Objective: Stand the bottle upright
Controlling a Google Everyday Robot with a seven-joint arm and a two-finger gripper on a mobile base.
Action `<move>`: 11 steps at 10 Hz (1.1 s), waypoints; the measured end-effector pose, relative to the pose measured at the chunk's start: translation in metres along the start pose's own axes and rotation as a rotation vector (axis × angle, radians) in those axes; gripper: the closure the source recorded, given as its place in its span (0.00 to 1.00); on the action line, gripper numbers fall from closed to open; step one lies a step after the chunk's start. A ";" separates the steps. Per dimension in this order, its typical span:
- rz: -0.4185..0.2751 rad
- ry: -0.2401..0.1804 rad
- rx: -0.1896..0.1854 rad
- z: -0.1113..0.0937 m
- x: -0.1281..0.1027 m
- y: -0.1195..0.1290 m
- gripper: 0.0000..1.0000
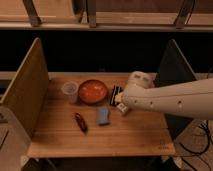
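Just right of the orange bowl [93,91], the gripper [120,102] hovers with its claw spread wide (arm reaching from the right), the bottle [122,108] and black ribbed block [115,93] well below it.

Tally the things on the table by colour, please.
Orange: 1, bowl
Clear: 1, cup
Black: 1, block
Blue: 1, pad
Red: 1, slim item
Whitish: 1, bottle, lying below the hand at the block
Total: 6
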 end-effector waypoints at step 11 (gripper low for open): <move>0.290 -0.252 -0.347 0.059 -0.126 -0.065 0.20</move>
